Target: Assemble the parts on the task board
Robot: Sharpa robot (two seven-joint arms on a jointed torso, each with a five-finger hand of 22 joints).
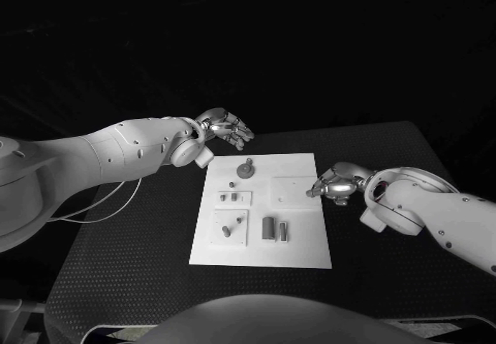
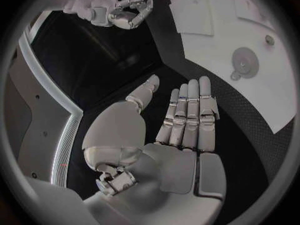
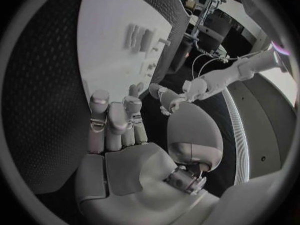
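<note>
Task board (image 1: 294,251) lay flat at table centre. On it: round disc part (image 1: 246,170) at far end, small pieces (image 1: 234,196) mid-left, peg part (image 1: 227,231) on near-left raised plate, two cylinders on their sides near-centre.

Left hand (image 1: 222,130) hovered off board's far-left corner, fingers straight and apart, holding nothing. Right hand (image 1: 336,185) sat at board's right edge, fingers curled; contents: cannot tell.

Step in hand: approach or withdrawal; scene fits either. Whether parts were seated: cannot tell.
</note>
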